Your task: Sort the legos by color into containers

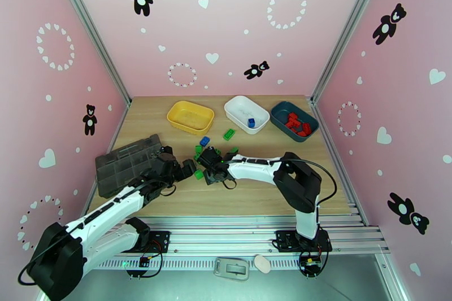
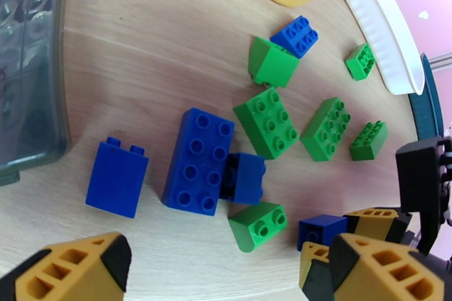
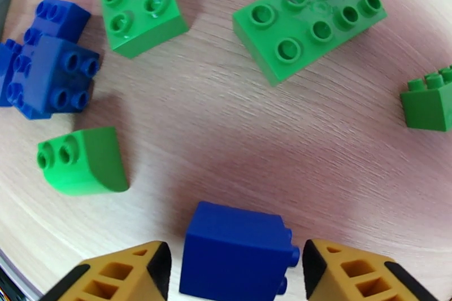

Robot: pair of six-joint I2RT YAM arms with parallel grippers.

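Note:
Loose green and blue legos (image 1: 210, 147) lie mid-table. My right gripper (image 3: 236, 260) straddles a small blue brick (image 3: 237, 251) on the wood, with narrow gaps between the brick and each finger. The left wrist view shows that brick (image 2: 322, 230) too, with the right gripper (image 2: 339, 237) around it. My left gripper (image 2: 220, 274) hangs wide open and empty just left of it, over a long blue brick (image 2: 199, 161). At the back stand the containers: yellow (image 1: 190, 116), white (image 1: 246, 114) holding one blue brick (image 1: 251, 122), and teal (image 1: 294, 121) holding red bricks.
A dark grey organizer box (image 1: 127, 164) sits at the left edge, close beside my left arm. Green bricks (image 3: 309, 20) lie scattered just beyond the right gripper. Both grippers (image 1: 200, 171) are close together in the middle of the table.

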